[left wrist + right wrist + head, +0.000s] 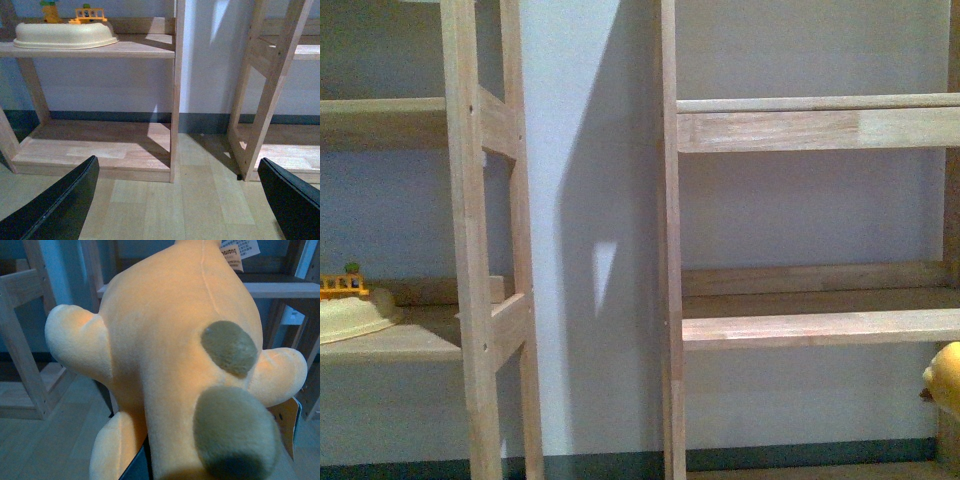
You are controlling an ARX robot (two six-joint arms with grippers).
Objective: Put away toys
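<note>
My right fingers (137, 466) are clamped on the plush toy (170, 340) and mostly hidden beneath it. Its long body points away from my wrist toward the right-hand shelf unit (820, 326), whose middle board lies a little above the toy and toward my centre. My left fingers (55, 205) hang apart and empty before the left-hand shelf unit (100, 47), well away from the toy.

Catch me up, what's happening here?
The right hand holds an orange plush close to its camera. The plush just shows at the front view's right edge, beside the right shelf. The left hand is open and empty, facing the left shelf, where a cream tub sits. The plush is not yet shelved.
</note>
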